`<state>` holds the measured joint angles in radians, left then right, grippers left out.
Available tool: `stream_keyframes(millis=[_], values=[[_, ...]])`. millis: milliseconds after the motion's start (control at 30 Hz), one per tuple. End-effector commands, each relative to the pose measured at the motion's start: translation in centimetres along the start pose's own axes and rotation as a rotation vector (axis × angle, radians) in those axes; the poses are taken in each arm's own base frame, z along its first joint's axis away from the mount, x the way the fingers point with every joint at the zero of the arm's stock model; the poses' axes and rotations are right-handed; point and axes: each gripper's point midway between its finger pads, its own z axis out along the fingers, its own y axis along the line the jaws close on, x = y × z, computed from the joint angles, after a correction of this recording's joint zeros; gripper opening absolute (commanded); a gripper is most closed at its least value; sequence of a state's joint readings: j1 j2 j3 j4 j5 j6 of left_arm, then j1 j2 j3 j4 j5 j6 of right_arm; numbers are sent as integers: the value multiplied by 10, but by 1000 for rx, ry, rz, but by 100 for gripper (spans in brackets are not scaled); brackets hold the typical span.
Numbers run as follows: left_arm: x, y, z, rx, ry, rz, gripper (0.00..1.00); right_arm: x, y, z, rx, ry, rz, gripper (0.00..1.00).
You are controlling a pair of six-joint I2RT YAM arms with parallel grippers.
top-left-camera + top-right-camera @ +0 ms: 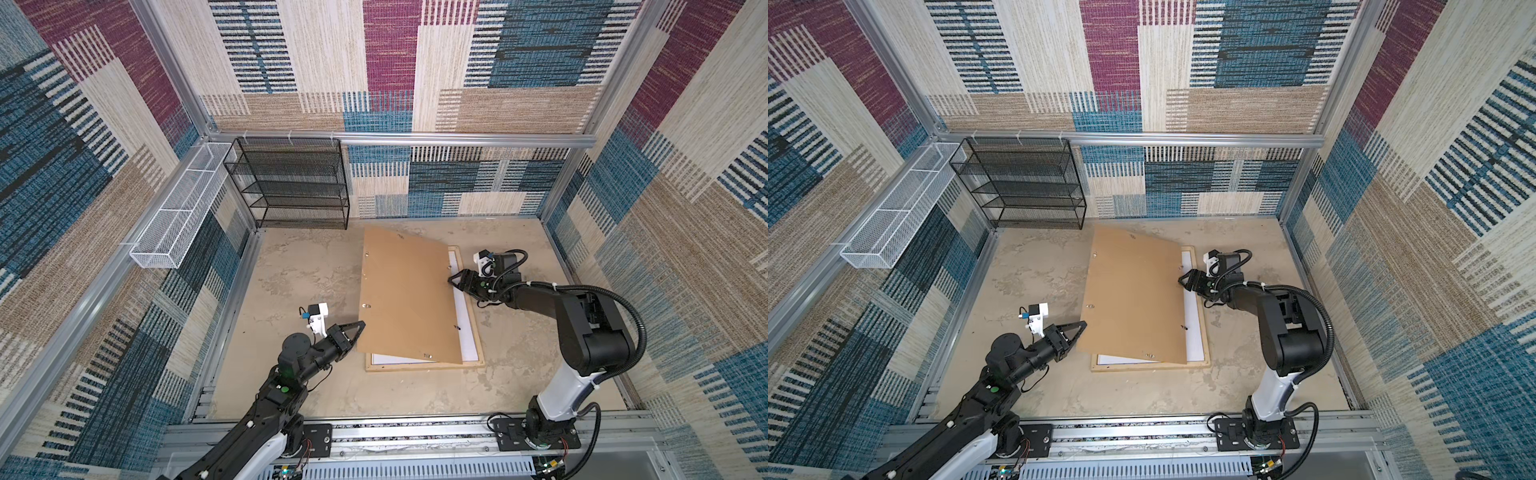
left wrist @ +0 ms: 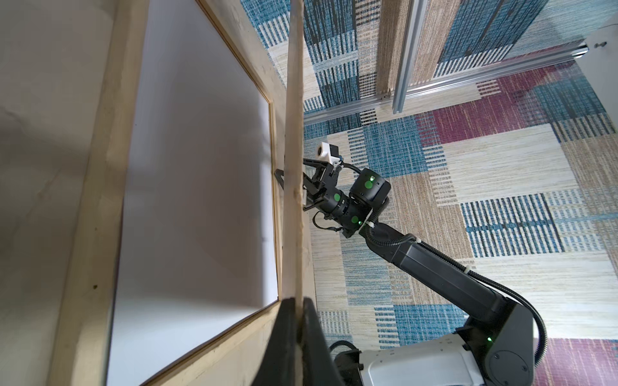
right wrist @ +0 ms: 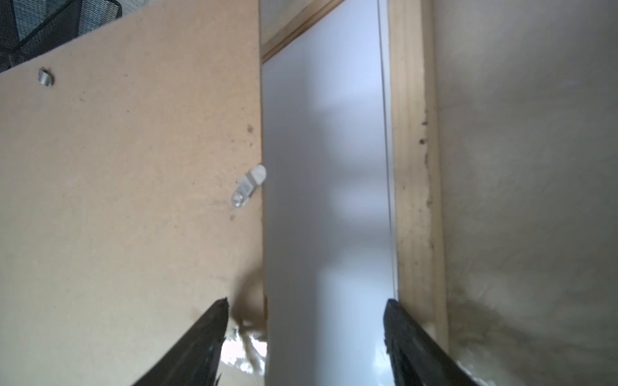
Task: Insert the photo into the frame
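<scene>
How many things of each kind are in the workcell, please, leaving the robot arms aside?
Wooden frame: 1
Brown backing board: 1
White sheet: 1
Mesh racks: 2 (black rack, white rack)
Total: 5

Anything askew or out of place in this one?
Yes: the brown backing board lies skewed across the frame, overhanging its left side instead of seated inside. The left gripper pinches its left edge; the right gripper is open at its right edge.
</scene>
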<state>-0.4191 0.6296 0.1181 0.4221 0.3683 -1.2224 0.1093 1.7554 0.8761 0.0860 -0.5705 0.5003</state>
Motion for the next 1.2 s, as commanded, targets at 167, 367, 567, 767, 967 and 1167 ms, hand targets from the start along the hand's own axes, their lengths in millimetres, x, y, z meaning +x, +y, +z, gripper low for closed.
stream_keyframes(millis=[167, 367, 567, 767, 967, 1167], values=[[5, 27, 5, -69, 14, 1, 0, -3, 11, -3, -51, -12, -2, 75], [7, 28, 15, -61, 42, 2, 0, 0, 13, -3, -67, -1, 3, 75], [6, 29, 18, -75, 45, 16, 0, 1, 11, -2, -62, 0, 5, 75], [4, 30, 17, -100, 40, 42, 0, 0, 9, -2, -51, -3, 2, 74], [3, 31, 20, -115, 45, 67, 0, -5, 6, -5, -15, -22, -13, 75], [1, 37, 21, -136, 34, 84, 0, -6, 2, -8, 21, -35, -16, 75]])
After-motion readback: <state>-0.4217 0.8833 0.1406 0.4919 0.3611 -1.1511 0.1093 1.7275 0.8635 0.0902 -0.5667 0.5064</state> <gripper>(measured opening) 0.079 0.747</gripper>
